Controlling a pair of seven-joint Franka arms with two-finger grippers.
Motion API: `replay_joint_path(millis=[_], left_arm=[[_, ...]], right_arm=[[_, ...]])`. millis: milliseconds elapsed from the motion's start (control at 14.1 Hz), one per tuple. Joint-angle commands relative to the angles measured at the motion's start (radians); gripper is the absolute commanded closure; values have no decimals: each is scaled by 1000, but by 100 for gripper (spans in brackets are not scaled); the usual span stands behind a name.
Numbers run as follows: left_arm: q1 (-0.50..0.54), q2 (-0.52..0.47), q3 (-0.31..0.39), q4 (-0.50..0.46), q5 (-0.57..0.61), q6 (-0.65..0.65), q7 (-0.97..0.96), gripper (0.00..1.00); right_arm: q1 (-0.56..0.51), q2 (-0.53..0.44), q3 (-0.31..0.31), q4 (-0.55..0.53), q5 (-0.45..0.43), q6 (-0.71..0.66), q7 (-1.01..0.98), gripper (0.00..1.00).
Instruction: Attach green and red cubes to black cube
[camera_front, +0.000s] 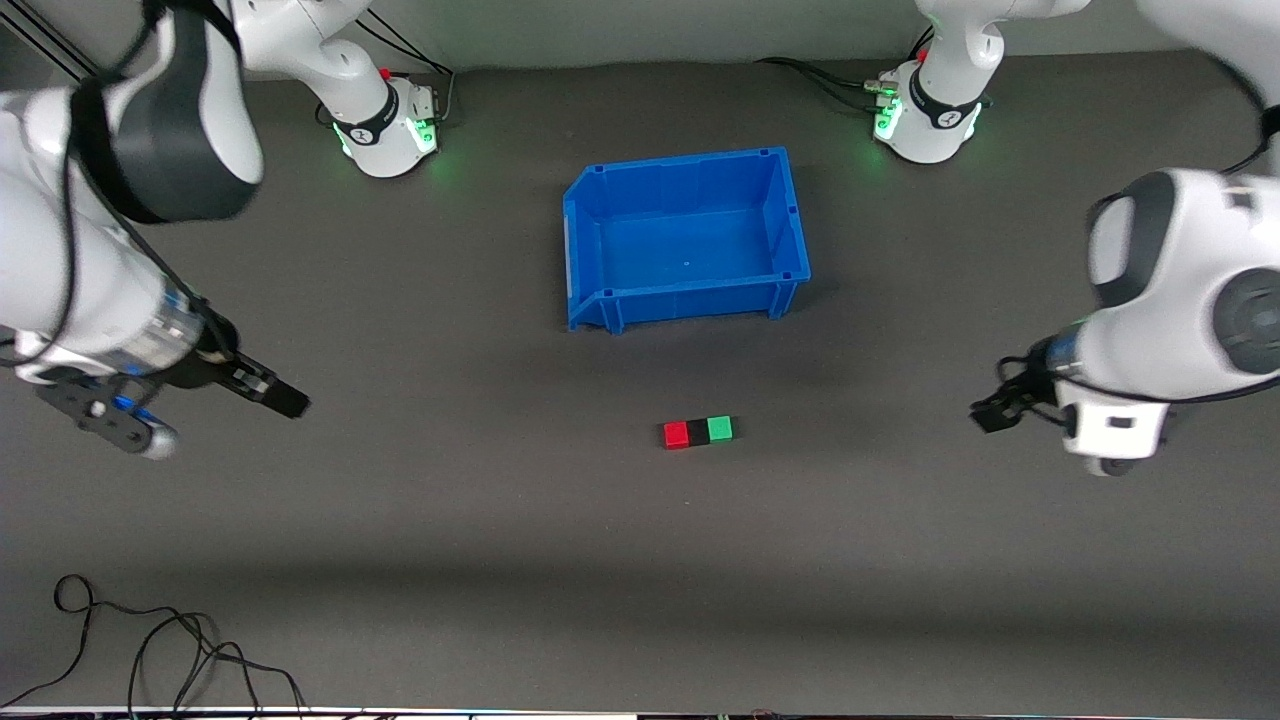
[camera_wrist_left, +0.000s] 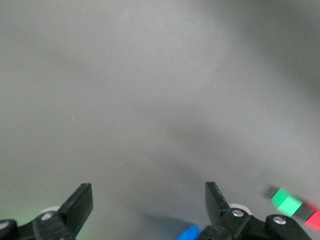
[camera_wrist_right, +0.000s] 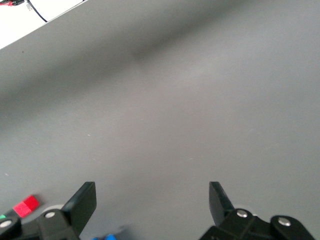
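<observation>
While both arms moved above the dark grey worktop (camera_front: 500, 560), the three small cubes lay together in one short row on it, nearer to the front camera than the blue bin (camera_front: 686, 237). The black cube (camera_front: 697, 431) was in the middle of the row. The red cube (camera_front: 677, 434) touched it on the side toward the right arm's end of the worktop, and the green cube (camera_front: 720, 429) touched it on the side toward the left arm's end. The row sat well apart from the bin, which stood upright between the two robot bases and the cubes.

The right pincer (camera_front: 283, 396) was over bare worktop toward the right arm's end, well apart from the cubes. In the right wrist view its fingers (camera_wrist_right: 82, 202) stood wide and held nothing, and the red cube (camera_wrist_right: 25, 206) showed at the edge of that view.

The left pincer (camera_front: 990, 412) was over bare worktop toward the left arm's end, also well apart from the row. In the left wrist view its fingers (camera_wrist_left: 80, 202) were spread wide with nothing between them, and the green cube (camera_wrist_left: 287, 202) appeared just beside the black one.

A loose black cable (camera_front: 150, 640) lay on the worktop near the front camera, toward the right arm's end.
</observation>
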Motion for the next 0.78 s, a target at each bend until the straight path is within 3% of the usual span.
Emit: replay_joint_path(millis=[0, 142, 284, 497, 710], left_arm=[[93, -98, -7, -41, -7, -30, 399, 0], [104, -130, -7, -36, -9, -29, 503, 0], [101, -158, -9, -41, -6, -26, 515, 0], [100, -236, -9, -67, -4, -36, 555, 0], [107, -273, -3, -50, -6, -113, 638, 0]], right_arm=[[-181, -153, 183, -131, -84, 17, -155, 0], [-315, -187, 285, -151, -87, 23, -287, 0], [-416, -199, 349, -151, -87, 20, -370, 0], [-605, -199, 501, -149, -87, 12, -452, 0], [-634, -207, 516, -145, -87, 11, -513, 0]])
